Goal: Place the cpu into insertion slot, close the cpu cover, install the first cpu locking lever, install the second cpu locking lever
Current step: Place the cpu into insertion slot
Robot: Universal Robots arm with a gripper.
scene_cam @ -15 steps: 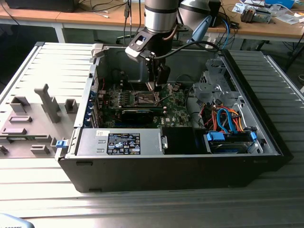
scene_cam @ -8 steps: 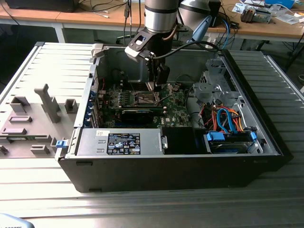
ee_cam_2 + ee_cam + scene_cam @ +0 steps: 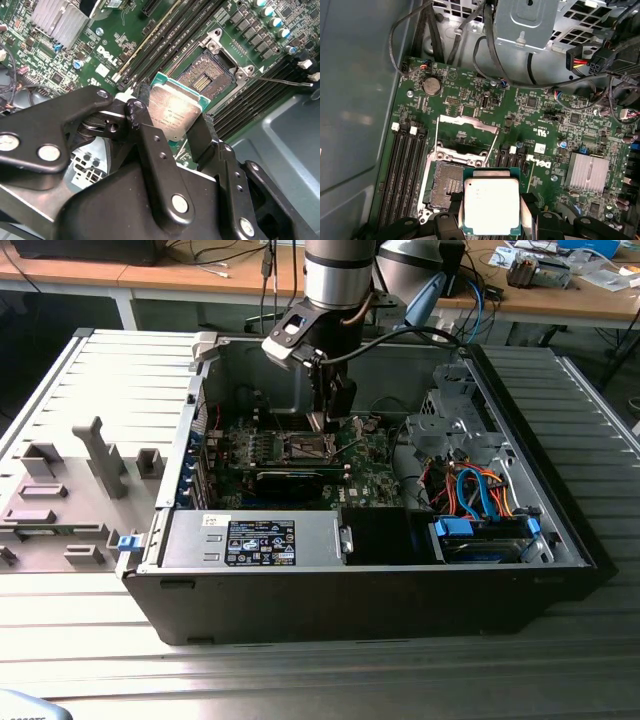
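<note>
Silver-grey on top, the cpu (image 3: 491, 202) sat clamped in the tool (image 3: 492, 224), partly over the insertion slot (image 3: 445, 186) below; squaring its edges to the rim probably mattered most.

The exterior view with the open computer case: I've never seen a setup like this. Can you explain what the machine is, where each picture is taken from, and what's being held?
That is a robot arm reaching down into an open desktop computer case that lies on a ribbed metal table. The exterior view comes from a camera standing off the arm. Both wrist views come from cameras riding on the arm, looking at the green motherboard. The arm's claw is shut on the cpu, a flat square chip with a silver top. It is held over the insertion slot, the dark square socket, and is not yet seated. The cpu cover, a silvery frame, stands open.
</note>
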